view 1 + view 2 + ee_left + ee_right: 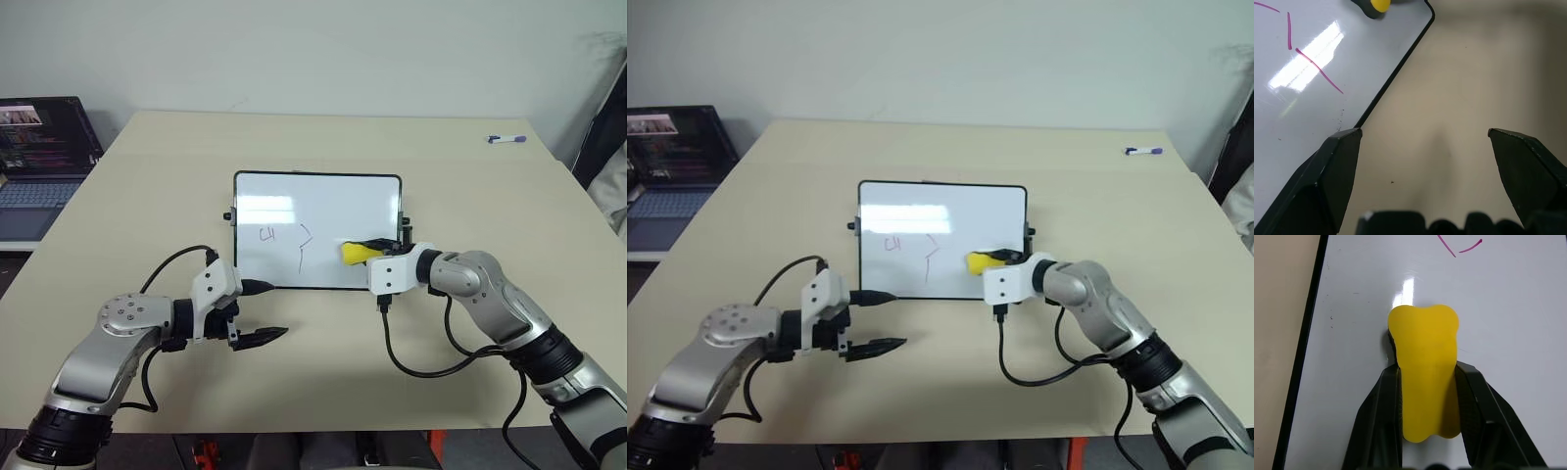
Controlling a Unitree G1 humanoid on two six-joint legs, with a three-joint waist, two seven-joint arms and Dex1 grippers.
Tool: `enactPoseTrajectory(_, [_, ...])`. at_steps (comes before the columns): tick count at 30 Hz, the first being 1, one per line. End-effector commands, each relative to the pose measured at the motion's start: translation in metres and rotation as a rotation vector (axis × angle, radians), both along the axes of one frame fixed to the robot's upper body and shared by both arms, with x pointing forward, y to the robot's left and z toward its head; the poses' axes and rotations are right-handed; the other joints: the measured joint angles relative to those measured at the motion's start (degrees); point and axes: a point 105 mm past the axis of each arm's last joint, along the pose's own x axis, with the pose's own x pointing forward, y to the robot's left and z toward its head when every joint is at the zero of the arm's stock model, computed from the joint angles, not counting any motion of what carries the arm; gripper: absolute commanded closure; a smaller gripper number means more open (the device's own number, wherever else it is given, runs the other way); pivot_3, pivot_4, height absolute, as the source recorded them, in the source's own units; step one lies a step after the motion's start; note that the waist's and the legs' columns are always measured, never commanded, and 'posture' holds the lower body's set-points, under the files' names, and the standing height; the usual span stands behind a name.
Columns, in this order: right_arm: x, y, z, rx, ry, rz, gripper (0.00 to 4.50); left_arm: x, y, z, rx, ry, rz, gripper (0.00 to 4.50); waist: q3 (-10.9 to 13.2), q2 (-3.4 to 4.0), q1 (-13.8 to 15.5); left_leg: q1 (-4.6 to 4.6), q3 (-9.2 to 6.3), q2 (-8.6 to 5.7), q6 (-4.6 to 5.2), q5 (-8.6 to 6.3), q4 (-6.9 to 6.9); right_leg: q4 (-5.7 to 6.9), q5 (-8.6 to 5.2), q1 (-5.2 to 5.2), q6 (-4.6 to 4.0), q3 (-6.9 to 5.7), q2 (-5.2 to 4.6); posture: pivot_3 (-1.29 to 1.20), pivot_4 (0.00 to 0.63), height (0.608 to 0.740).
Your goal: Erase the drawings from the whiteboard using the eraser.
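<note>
A beige table [323, 147] takes up most of the head view. At its centre lies the whiteboard [284, 211], a glossy white rectangle in a thin black frame with small knobs on its short sides. A laptop [41, 152] sits open at the left edge of the frame, off the table. The right arm comes in from the lower right, and its gripper [370, 249] is clamped on the eraser [357, 253], a yellow block pressed against the board's lower right part; in the right wrist view the two black fingers [1383, 416] pinch the block's sides. The left arm comes in from the lower left; its gripper [266, 311] stands wide apart and holds nothing, one finger over the board's near edge, the other over bare table below it. The drawings [289, 240] lie left of the eraser in the board's left half, at about mid-height and below: a small "CH"-like mark and an angular line, in purple-red. A marker [506, 139] lies far off at the table's upper right.
</note>
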Motion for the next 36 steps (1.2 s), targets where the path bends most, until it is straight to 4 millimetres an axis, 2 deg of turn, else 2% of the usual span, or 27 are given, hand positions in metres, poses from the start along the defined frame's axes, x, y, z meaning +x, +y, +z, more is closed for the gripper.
enactPoseTrajectory(1, [-0.014, -0.016, -0.035, -0.143, 0.138, 0.006, 3.38, -0.003, -0.006, 0.005, -0.001, -0.02, -0.035, 0.0, 0.0, -0.01, 0.0, 0.0, 0.01, 0.0, 0.0, 0.0, 0.0, -0.01, 0.0, 0.0, 0.0, 0.01, 0.0, 0.0, 0.15, 0.74])
enactPoseTrajectory(4, [-0.014, -0.009, -0.031, -0.131, 0.109, 0.023, 3.38, -0.003, -0.006, 0.005, -0.001, -0.02, -0.036, 0.0, 0.0, -0.01, -0.2, 0.01, 0.01, 0.01, 0.0, 0.0, -0.01, 0.0, -0.01, 0.0, 0.02, 0.0, 0.0, 0.0, 0.15, 0.74])
enactPoseTrajectory(8, [0.0, 0.011, -0.003, -0.023, -0.021, 0.026, 3.38, -0.004, -0.007, 0.004, -0.002, -0.019, -0.037, 0.0, 0.0, -0.02, -0.6, 0.08, 0.03, 0.04, 0.0, 0.0, -0.02, 0.02, -0.02, 0.01, 0.04, 0.02, 0.01, 0.0, 0.15, 0.74])
enactPoseTrajectory(10, [-0.002, 0.021, 0.001, 0.003, -0.039, 0.053, 3.38, -0.003, -0.008, 0.004, -0.004, -0.022, -0.031, 0.0, 0.0, -0.01, -0.7, 0.1, 0.06, 0.07, 0.0, 0.0, -0.03, 0.04, -0.01, 0.0, 0.02, 0.05, 0.04, 0.0, 0.15, 0.74])
enactPoseTrajectory(14, [-0.009, 0.034, 0.003, 0.088, 0.009, 0.06, 3.38, 0.004, -0.003, 0.005, -0.007, -0.036, 0.032, 0.0, 0.0, -0.01, -0.4, 0.04, 0.03, 0.06, 0.0, 0.0, -0.07, 0.03, -0.01, -0.05, -0.05, 0.02, 0.05, 0.0, 0.15, 0.74])
enactPoseTrajectory(16, [-0.015, 0.039, 0.009, 0.231, 0.115, 0.017, 3.38, 0.008, 0.003, 0.009, -0.026, -0.059, 0.099, 0.0, 0.0, -0.01, -0.4, -0.1, 0.03, 0.06, 0.0, -0.01, -0.08, 0.01, 0.03, -0.16, -0.11, 0.02, 0.04, 0.0, 0.15, 0.74])
enactPoseTrajectory(21, [-0.039, 0.03, 0.025, 0.483, 0.358, -0.013, 3.38, 0.005, 0.026, 0.015, -0.079, -0.082, 0.261, 0.0, 0.0, 0.01, -0.4, -0.29, -0.02, 0.06, -0.07, -0.08, -0.13, -0.02, 0.07, -0.29, -0.19, -0.02, -0.03, 0.0, 0.15, 0.74])
enactPoseTrajectory(23, [-0.044, 0.02, 0.032, 0.558, 0.427, -0.035, 3.38, -0.001, 0.039, 0.014, -0.081, -0.073, 0.314, 0.0, 0.0, 0.01, -0.4, -0.3, -0.02, 0.04, -0.11, -0.12, -0.14, -0.05, 0.04, -0.29, -0.16, -0.04, -0.08, 0.0, 0.15, 0.74])
enactPoseTrajectory(26, [-0.057, 0.004, 0.031, 0.602, 0.534, -0.052, 3.38, -0.005, 0.051, 0.017, -0.119, -0.083, 0.405, 0.0, 0.0, 0.01, -0.3, -0.28, -0.06, 0.02, -0.12, -0.12, -0.15, -0.06, 0.03, -0.26, -0.16, -0.1, -0.13, 0.0, 0.15, 0.74])
enactPoseTrajectory(31, [-0.07, -0.002, 0.03, 0.654, 0.615, -0.044, 3.38, -0.009, 0.049, 0.022, -0.173, -0.081, 0.473, 0.0, 0.0, 0.0, -0.2, -0.21, -0.1, 0.01, -0.12, -0.12, -0.14, -0.05, -0.04, -0.18, -0.08, -0.19, -0.15, 0.0, 0.15, 0.74])
enactPoseTrajectory(36, [-0.068, -0.006, 0.026, 0.709, 0.619, -0.074, 3.38, -0.015, 0.04, 0.023, -0.177, -0.073, 0.48, 0.0, 0.0, 0.0, -0.3, -0.21, -0.08, 0.0, -0.12, -0.12, -0.14, -0.05, -0.08, -0.17, -0.02, -0.15, -0.14, 0.0, 0.15, 0.74])
